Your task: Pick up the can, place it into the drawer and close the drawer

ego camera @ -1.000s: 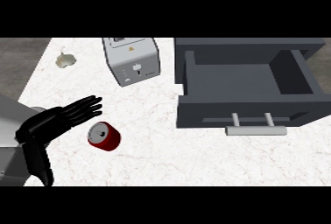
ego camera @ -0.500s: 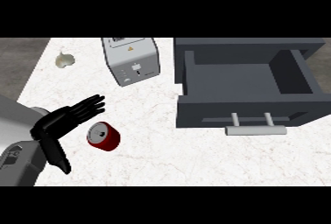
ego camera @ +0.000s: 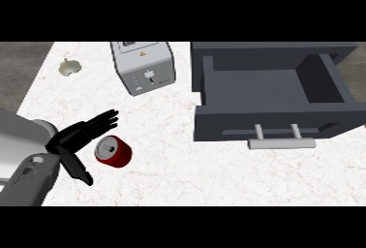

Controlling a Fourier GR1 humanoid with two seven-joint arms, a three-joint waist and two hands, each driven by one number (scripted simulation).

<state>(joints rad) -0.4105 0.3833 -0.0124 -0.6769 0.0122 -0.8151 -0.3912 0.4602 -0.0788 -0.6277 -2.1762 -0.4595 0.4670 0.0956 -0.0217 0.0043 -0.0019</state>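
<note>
White marbled worktop carried an open grey drawer at its right back corner, a toaster at the back edge, the left robot hand spread open just beside the red can standing near the left front, and garlic at the back left.

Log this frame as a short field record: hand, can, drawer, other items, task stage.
left hand: open, fingers spread, thumb pointing down, just left of the can
right hand: not in view
can: red can, standing upright on the counter, not grasped
drawer: grey drawer pulled open, nothing visible inside, handle toward the robot
other items: toaster at the back; garlic bulb back left
task stage: can not yet picked up; drawer not yet closed
</note>
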